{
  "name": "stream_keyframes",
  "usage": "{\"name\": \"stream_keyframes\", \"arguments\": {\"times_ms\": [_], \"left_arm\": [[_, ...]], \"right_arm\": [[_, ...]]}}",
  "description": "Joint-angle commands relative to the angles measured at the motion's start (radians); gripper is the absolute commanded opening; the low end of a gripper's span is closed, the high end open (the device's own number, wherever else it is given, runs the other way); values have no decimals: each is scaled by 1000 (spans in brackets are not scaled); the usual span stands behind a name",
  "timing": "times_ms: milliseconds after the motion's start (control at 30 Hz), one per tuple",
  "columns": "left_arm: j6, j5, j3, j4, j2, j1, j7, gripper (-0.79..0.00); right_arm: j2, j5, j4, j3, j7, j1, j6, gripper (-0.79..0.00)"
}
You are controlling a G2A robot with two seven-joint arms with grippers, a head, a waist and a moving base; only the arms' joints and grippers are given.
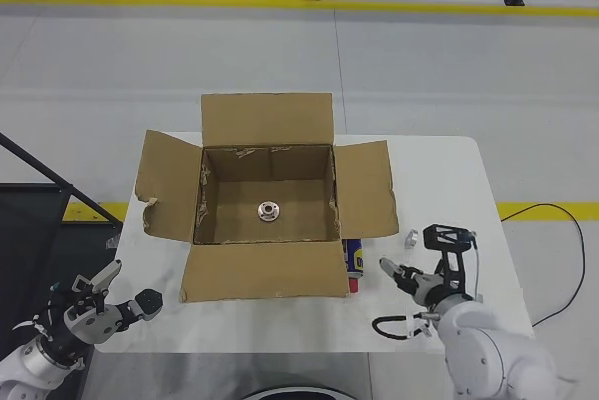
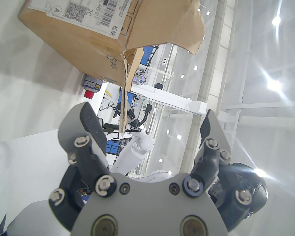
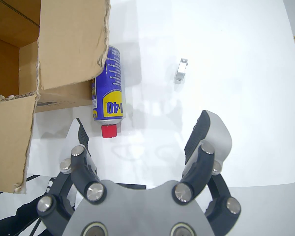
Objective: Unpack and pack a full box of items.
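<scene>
Both open and empty: left gripper (image 2: 147,111) near the open box's (image 1: 264,272) front-left corner, right gripper (image 3: 141,124) just short of the spray can (image 3: 108,87) lying beside the box wall; can judged light, rigid, slick, prone to rolling, so grasp across mid-body.

The brown cardboard box (image 1: 267,270) stood open on the desk (image 1: 434,180), flaps spread out. A round metal part (image 1: 268,210) lay inside. A blue spray can (image 3: 108,92) with a red cap lay just beside it. A small silver clamp (image 3: 180,71) lay nearby.
</scene>
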Motion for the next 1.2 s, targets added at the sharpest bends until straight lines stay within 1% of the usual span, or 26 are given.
{"name": "stream_keyframes", "arguments": {"times_ms": [0, 300, 400, 467, 600, 933, 1167], "left_arm": [[0, 0, 0, 0, 0, 0, 0, 0], [0, 0, 0, 0, 0, 0, 0, 0], [0, 0, 0, 0, 0, 0, 0, 0], [0, 0, 0, 0, 0, 0, 0, 0], [0, 0, 0, 0, 0, 0, 0, 0], [0, 0, 0, 0, 0, 0, 0, 0], [0, 0, 0, 0, 0, 0, 0, 0]], "right_arm": [[0, 32, 0, -1, -36, -28, -4, 0], [-1, 112, 11, -59, -260, -182, 11, 0], [0, 122, 47, -74, -308, -191, 7, -3], [0, 138, 76, -88, -330, -185, 4, -6], [1, 92, 135, -107, -353, -151, 13, 0], [-2, 88, 274, -172, -370, -29, 19, 0], [-4, 67, 349, -211, -360, 30, 38, -15]]}}
